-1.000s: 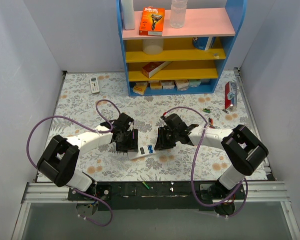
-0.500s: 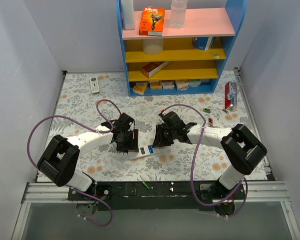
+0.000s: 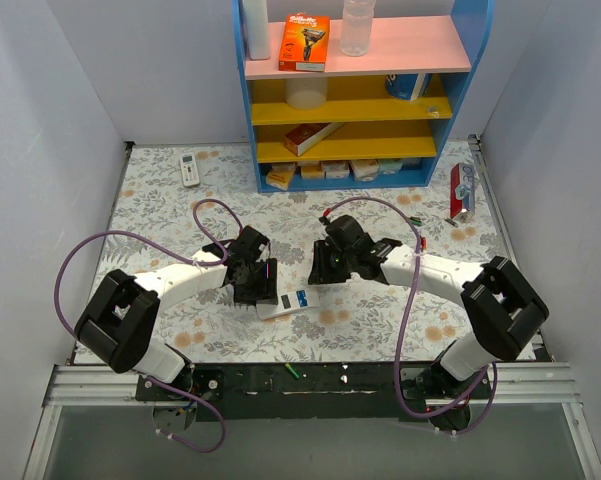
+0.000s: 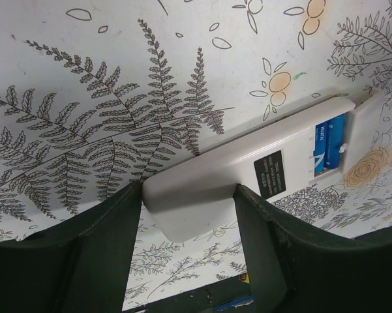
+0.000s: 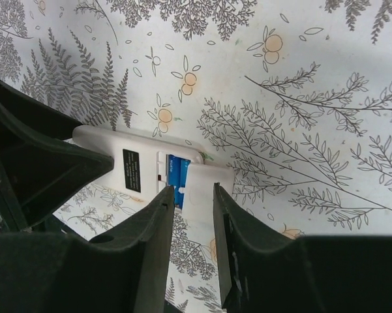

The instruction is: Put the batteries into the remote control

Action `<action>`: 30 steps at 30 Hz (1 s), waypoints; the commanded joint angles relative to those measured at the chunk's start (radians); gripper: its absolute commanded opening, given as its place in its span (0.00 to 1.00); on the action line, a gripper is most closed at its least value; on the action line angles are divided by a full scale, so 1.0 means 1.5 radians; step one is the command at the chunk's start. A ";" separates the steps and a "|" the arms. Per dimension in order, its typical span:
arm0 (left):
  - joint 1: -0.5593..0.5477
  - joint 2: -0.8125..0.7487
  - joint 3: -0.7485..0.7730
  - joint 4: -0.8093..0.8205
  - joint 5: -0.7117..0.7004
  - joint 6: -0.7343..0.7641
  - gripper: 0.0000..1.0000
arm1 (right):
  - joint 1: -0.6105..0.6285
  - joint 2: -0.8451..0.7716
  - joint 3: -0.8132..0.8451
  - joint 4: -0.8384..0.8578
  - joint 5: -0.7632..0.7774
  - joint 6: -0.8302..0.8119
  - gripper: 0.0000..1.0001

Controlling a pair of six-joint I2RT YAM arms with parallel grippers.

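Note:
The remote control (image 3: 283, 306) lies back-up on the flowered cloth, white, with a black label. Two blue batteries (image 4: 329, 146) sit in its recess, and the white cover (image 5: 207, 190) overlaps the recess's far end. My left gripper (image 3: 252, 290) is shut on the remote's plain end, both fingers pressed to its sides (image 4: 188, 195). My right gripper (image 3: 325, 268) hovers just beyond the cover end, open by a narrow gap with nothing in it (image 5: 192, 189). Loose batteries (image 3: 414, 220) lie on the cloth at the right.
A blue shelf unit (image 3: 350, 100) with boxes stands at the back. An all-white remote (image 3: 189, 168) lies at the back left. A red package (image 3: 462, 190) leans at the right wall. A green cell (image 3: 292, 371) rests on the front rail.
My right gripper has drawn back from the remote's cover end, up and toward the back. The left gripper and the remote have stayed put.

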 commanded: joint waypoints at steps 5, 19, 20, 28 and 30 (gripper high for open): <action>-0.008 0.001 0.010 0.004 -0.001 0.001 0.57 | -0.006 -0.004 -0.028 -0.019 -0.012 0.014 0.39; -0.007 -0.007 0.005 0.004 0.000 0.003 0.57 | -0.005 0.032 -0.057 0.023 -0.035 0.029 0.41; -0.007 -0.007 0.006 0.005 0.000 0.003 0.57 | -0.005 0.033 -0.061 0.024 -0.032 0.029 0.41; -0.007 -0.005 0.006 0.007 0.001 0.002 0.57 | -0.003 0.051 -0.069 0.035 -0.040 0.020 0.41; -0.008 -0.005 0.006 0.007 0.001 0.001 0.57 | -0.002 0.055 -0.069 0.044 -0.044 0.020 0.41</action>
